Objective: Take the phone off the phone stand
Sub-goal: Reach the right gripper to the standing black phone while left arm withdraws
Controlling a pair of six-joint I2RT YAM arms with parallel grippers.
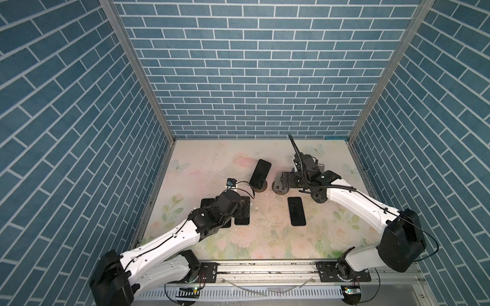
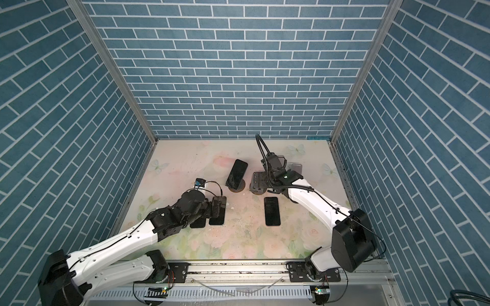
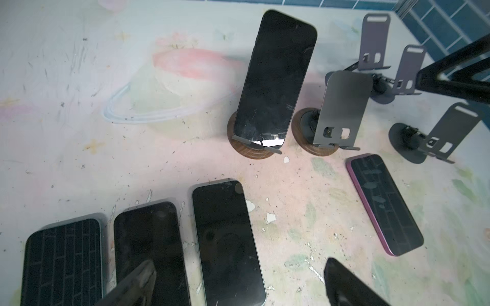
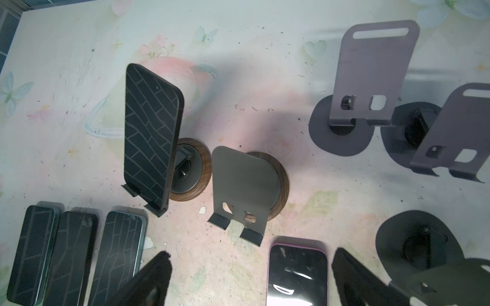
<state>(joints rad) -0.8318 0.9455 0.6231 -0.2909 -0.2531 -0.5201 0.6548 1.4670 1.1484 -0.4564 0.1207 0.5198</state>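
Observation:
A black phone (image 1: 260, 172) (image 3: 275, 79) (image 4: 152, 135) leans upright on a phone stand with a round wooden base (image 1: 259, 189) (image 3: 250, 155) (image 4: 197, 172), mid-table in both top views. My left gripper (image 1: 242, 209) (image 3: 238, 262) hovers open, nearer than that stand, over a teal-edged phone (image 3: 228, 238) that lies flat; nothing is held. My right gripper (image 1: 309, 193) (image 4: 250, 259) is open too, above the far end of a flat purple-edged phone (image 1: 296, 211) (image 4: 297, 273), to the right of the stand.
Two more phones (image 3: 148, 249) (image 3: 62, 262) lie flat beside the teal one. An empty wooden-base stand (image 1: 281, 185) (image 4: 246, 185) stands right of the loaded one. Grey empty stands (image 4: 371, 74) (image 4: 450, 132) and a black one (image 4: 419, 246) cluster under the right arm. Floral table (image 1: 212, 164), walled.

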